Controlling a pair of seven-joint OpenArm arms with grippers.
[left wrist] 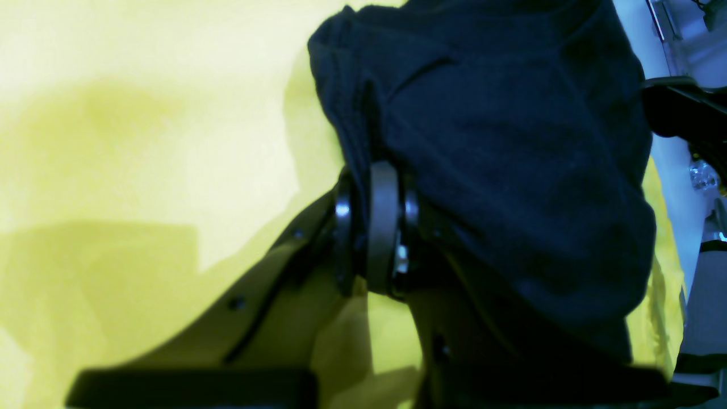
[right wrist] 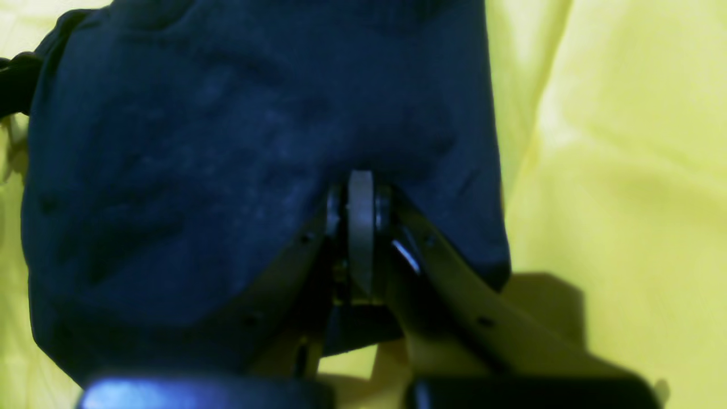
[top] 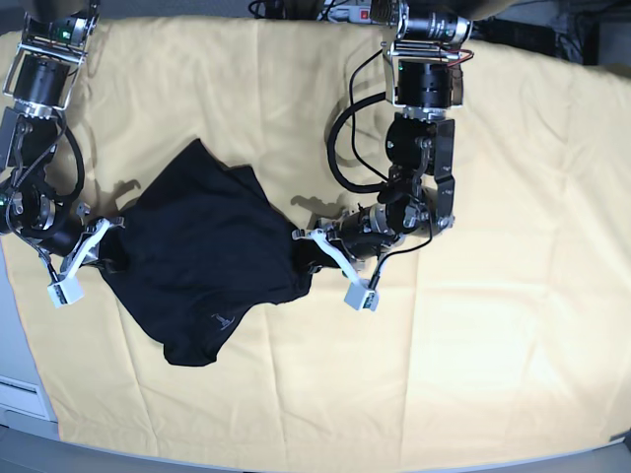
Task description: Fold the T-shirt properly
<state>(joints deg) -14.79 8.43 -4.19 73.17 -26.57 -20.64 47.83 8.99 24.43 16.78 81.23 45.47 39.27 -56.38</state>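
**Shirt pinched both sides**

T-shirt (top: pixel 202 256), black, crumpled, lies left-centre on worktop's yellow cloth (top: pixel 493 296), between both arms. Small pale logo (top: pixel 223 318) near its lower edge. Left gripper (top: pixel 314 244) at shirt's right edge: jaws narrow, clamped on fabric; wrist view shows cloth bunched over the tips. Right gripper (top: pixel 110 239) at shirt's left edge: jaws closed on fabric too, cloth draped over them in wrist view.
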